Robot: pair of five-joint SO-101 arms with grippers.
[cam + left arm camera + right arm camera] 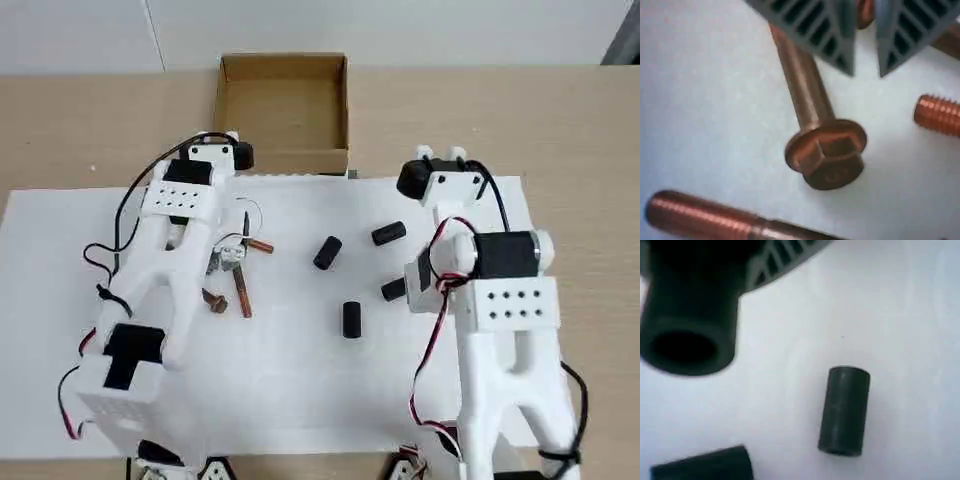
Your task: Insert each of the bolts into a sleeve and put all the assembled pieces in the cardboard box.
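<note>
Just beneath the slightly parted left end effector point(867, 72), a copper flanged hex bolt point(815, 125) lies flat, shank running under one jaw, while the right end effector point(408, 283) grips a black tubular sleeve point(687, 340).

Copper flange-head bolts point(243, 290) lie flat at the left of the white sheet point(300, 390), black sleeves point(351, 319) scattered mid-sheet, open-topped cardboard box point(345, 110) beyond.
</note>
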